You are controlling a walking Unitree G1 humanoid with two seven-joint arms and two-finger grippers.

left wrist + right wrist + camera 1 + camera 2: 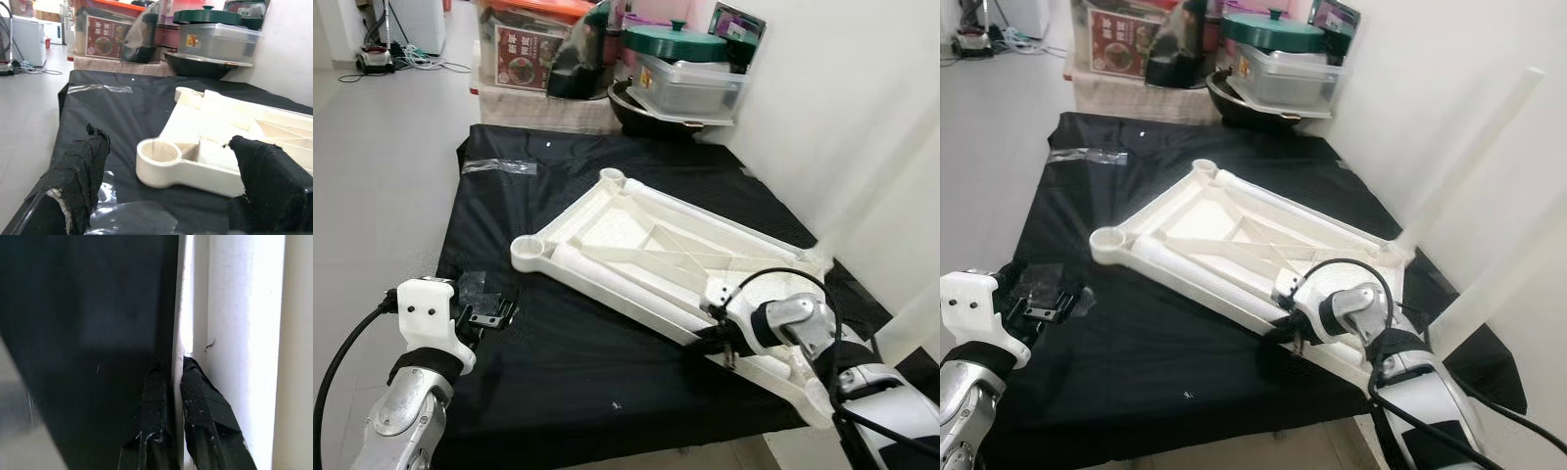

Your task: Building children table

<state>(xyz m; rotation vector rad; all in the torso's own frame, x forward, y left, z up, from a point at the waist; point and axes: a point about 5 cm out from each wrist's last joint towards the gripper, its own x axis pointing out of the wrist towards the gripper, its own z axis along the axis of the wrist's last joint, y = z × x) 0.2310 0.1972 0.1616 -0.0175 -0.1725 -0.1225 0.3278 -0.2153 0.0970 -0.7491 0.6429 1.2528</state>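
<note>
Black cloth covers a low platform beside a white wall, with grey floor to the robot's left and a clutter of household goods at the far end. Largest on the cloth is the white plastic children's table top, lying upside down and set diagonally, its ribbed underside up; round leg sockets show at the near-left corner and the far corner, and in the right eye view 2 pale table legs rise from the corners on the wall side. Behind it stand a clear plastic storage box with a dark green lid resting in a black wok, and further left a clear bin with an orange lid and a red label. A strip of clear tape lies on the cloth near the far-left edge. The right gripper is at the table top's near long edge, its 2 black fingers pinched narrowly on the thin white rim, 1 on either side. The left gripper hovers low over the cloth's near-left part, fingers spread wide and grasping nothing, pointing towards the near-left leg socket of the table top but apart from it
</note>
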